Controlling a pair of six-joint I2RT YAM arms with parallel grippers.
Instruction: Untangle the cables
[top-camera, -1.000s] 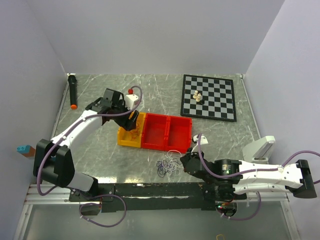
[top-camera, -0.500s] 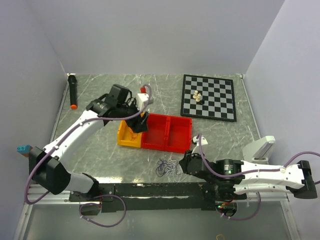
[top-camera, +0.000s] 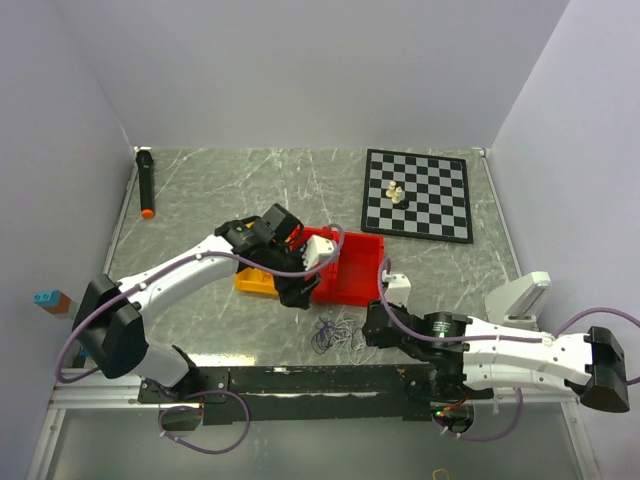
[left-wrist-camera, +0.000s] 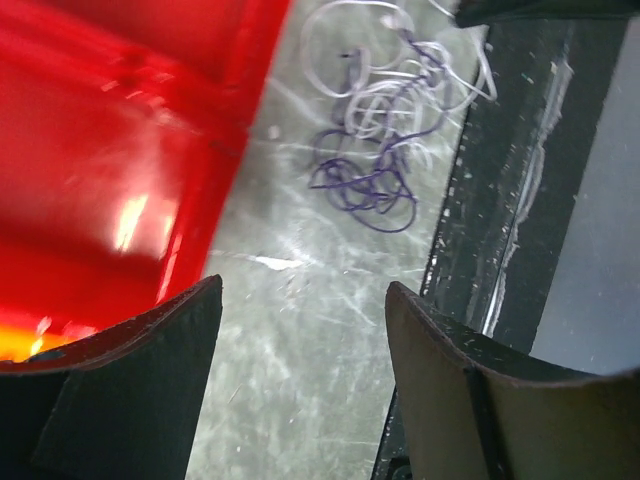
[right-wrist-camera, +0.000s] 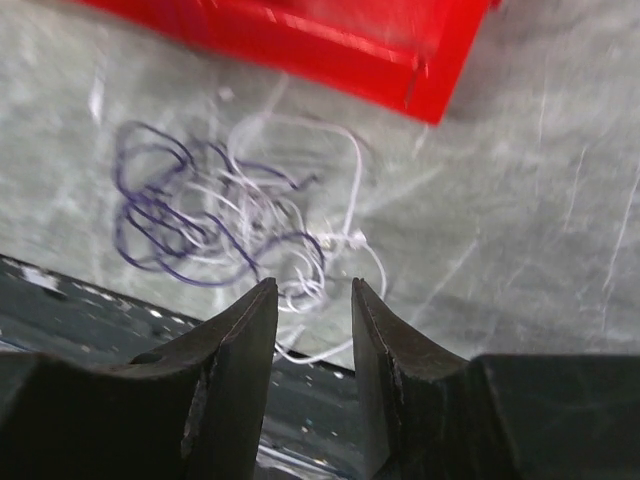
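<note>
From above, the left arm reaches from its base at the near-left corner slantwise across the table (top-camera: 200, 195). Its wrist is bent down, and the left gripper (top-camera: 297, 293) hangs at the near-left corner of the red bin (top-camera: 357, 262), just beside the yellow bin (top-camera: 252, 281). The right arm lies low and stretched out along the near edge, and the right gripper (top-camera: 368, 328) points left. The cables (top-camera: 335, 335) lie in a loose clump on the table, between the red bin and the black rail (top-camera: 300, 378), just left of the right gripper and near the left one.

In the left wrist view, the left gripper (left-wrist-camera: 300, 345) has its jaws set wide apart with nothing between them. The cables (left-wrist-camera: 375, 150), purple and white loops, lie ahead of it, between the red bin (left-wrist-camera: 120, 150) and the black rail (left-wrist-camera: 510, 200).

In the right wrist view, the right gripper (right-wrist-camera: 313, 340) has its jaws parted by a narrow gap and clamps nothing. The cables (right-wrist-camera: 220, 220) lie just ahead of its tips, and a white strand trails into the gap. Whether the strand touches a finger cannot be told.
</note>
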